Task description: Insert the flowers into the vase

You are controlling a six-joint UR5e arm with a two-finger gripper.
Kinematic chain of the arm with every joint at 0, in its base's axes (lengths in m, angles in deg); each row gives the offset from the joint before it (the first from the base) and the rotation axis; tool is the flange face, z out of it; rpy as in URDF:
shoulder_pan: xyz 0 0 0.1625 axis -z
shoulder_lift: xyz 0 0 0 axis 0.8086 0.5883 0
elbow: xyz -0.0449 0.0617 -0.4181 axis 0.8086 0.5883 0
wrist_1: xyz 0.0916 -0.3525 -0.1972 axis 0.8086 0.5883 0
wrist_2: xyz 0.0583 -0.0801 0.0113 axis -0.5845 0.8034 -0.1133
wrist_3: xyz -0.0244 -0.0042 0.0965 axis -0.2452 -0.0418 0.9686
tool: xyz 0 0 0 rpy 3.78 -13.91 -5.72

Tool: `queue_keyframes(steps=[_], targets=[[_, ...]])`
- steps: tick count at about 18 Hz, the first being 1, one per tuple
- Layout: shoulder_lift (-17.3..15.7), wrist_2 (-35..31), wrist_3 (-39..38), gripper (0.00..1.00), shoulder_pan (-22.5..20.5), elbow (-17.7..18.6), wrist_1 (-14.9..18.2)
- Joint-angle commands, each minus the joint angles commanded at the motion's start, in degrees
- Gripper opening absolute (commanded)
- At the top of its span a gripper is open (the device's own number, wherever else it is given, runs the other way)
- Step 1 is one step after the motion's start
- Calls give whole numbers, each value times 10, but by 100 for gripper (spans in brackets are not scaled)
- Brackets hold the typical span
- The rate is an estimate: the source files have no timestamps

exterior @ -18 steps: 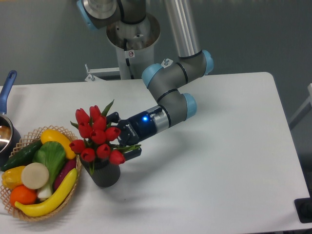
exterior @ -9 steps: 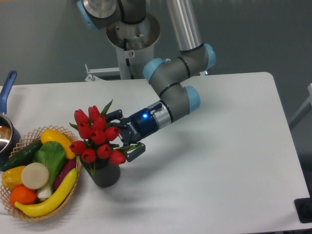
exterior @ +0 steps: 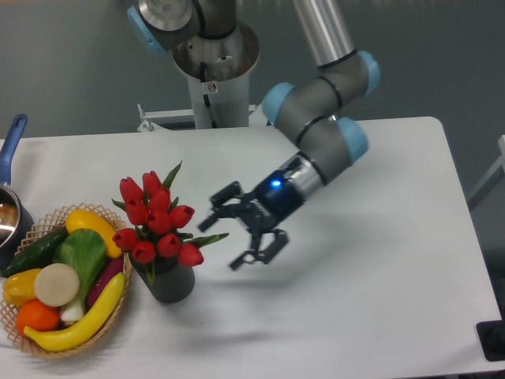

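The flowers (exterior: 156, 219), a bunch of red tulip buds with green leaves, stand upright in the vase (exterior: 168, 282), a small dark grey cylinder on the white table next to the basket. My gripper (exterior: 230, 229) is open and empty. It hangs above the table to the right of the flowers, clear of them, with its fingers pointing left toward the bunch.
A woven wicker basket (exterior: 50, 220) full of toy vegetables and fruit sits at the left, touching the vase's side. A blue-handled metal pot (exterior: 9, 201) is at the far left edge. The arm's base column (exterior: 213, 71) stands behind the table.
My gripper has let go of the flowers and pulled back to the right, away from the bunch. The flowers stay standing in the vase.
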Motion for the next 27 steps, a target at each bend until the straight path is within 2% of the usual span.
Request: queue_keyframes(steps=[2,5,11,14,17,21,25,27], targets=[[-3,-47,4,100,-41,-2,-1],[-41,-105,3,100,-89,-11,1],[-96,-198,-47,100,-117,-30,2],[-123,-277,-86,100,-119,-62,9],[-134,-360,-103,100,-120,-90,35],[-152,-406,-93,100,-121,-106,78],[-169,-482,9,100,-134,-106,127],[-176,-505,45,100,-140,-106,141]])
